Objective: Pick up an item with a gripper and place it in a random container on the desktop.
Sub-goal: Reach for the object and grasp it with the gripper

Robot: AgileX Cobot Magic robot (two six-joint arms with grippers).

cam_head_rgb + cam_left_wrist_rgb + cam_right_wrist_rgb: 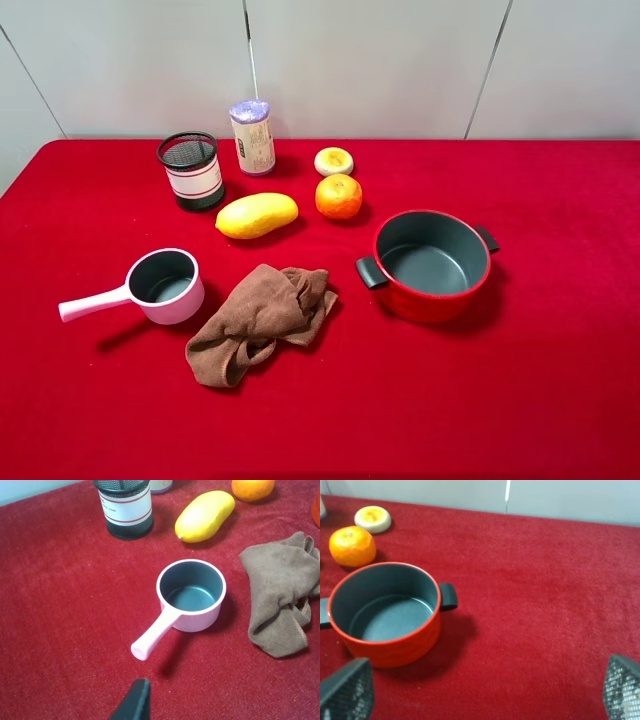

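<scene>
1. Right gripper (pixel 480 695): fingers spread wide with nothing between them. It hangs over the near edge of the desktop (pixel 560 380), facing the red pot (pixel 385 615). Looks parked, ready to start.
2. Left gripper (pixel 134 702): only one dark fingertip shows, so I can't tell whether it is spread or clenched. It looks down on the pink saucepan (pixel 191 592).
3. Brown towel (pixel 262 320): crumpled mid-table, saucepan at its 9 o'clock, pot at its 3. Just clutter.
4. Mango (pixel 257 215) and orange (pixel 339 196): next row back.
5. Bun-like item (pixel 334 161): lies at the orange's 12 o'clock, just beside it, not gripped. The orange blocks a low near-side approach, so a top-down grasp is likely.
6. Mesh cup (pixel 191 170): upright at the item's 9 o'clock, well apart, with a purple-capped canister (pixel 253 137) between. Its open mouth suits a drop.
</scene>
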